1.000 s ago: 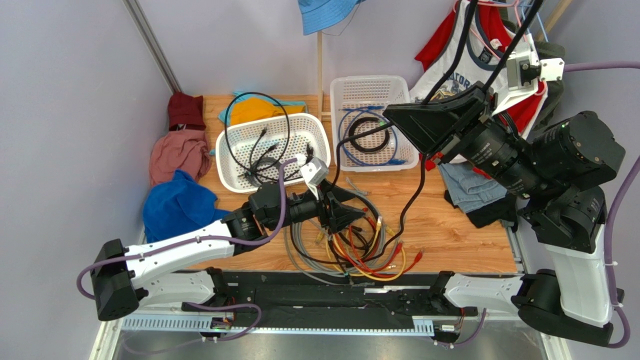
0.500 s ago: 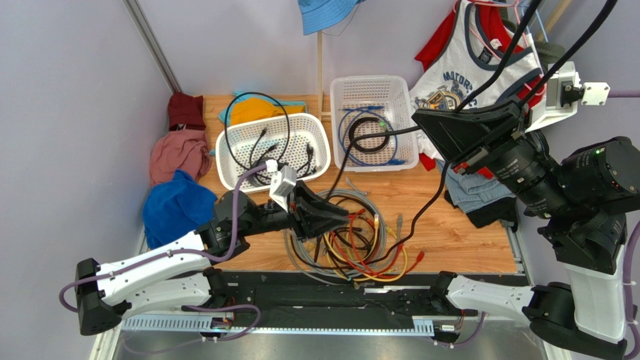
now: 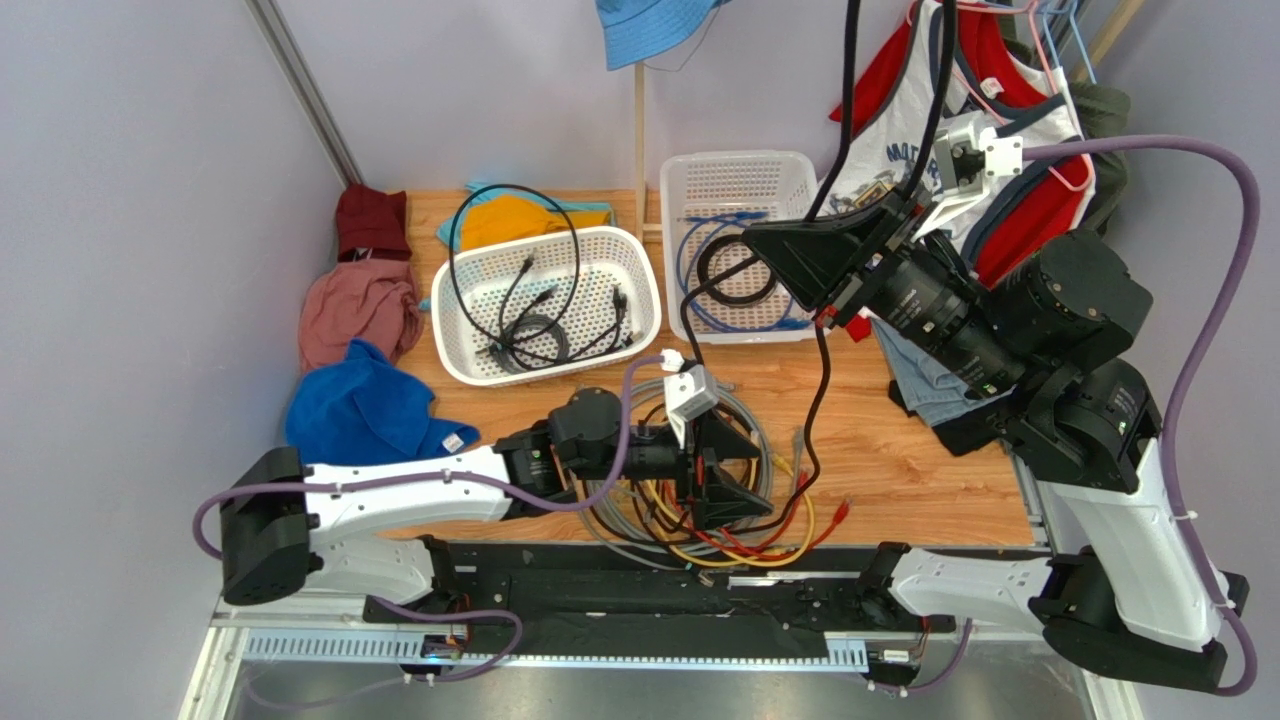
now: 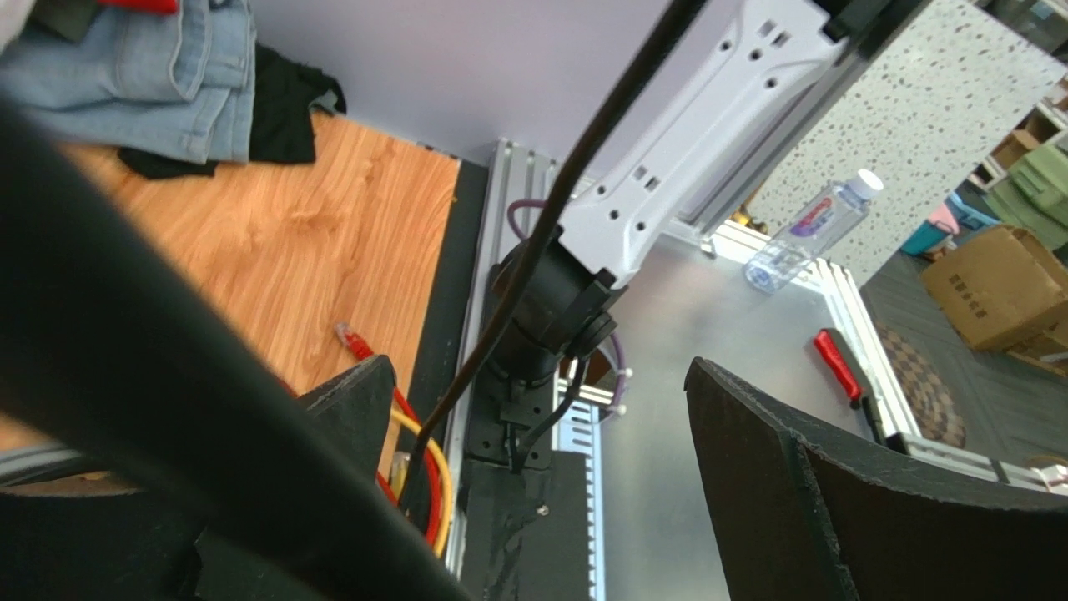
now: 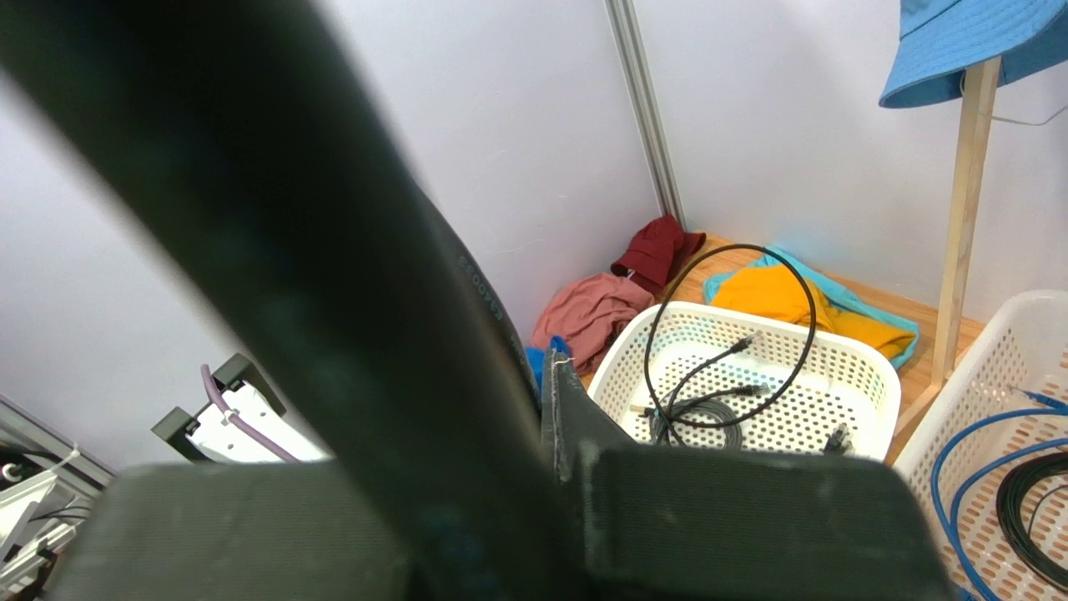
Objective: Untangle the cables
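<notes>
Two changes: my left fingers (image 4: 802, 501) are spread again, empty, over the cables (image 3: 774, 518) at the table's (image 3: 902, 450) six o'clock, so the pile needs regripping. My right fingers (image 3: 793, 248) stay pinched on one black cable (image 3: 822, 383).

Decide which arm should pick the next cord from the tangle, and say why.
Left: the left pincer is open well above the cables; the right pincer is shut on a raised black cable.

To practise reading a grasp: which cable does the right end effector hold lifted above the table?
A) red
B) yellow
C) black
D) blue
C: the black cable runs from the tangled cables up into the shut right end effector.
</notes>
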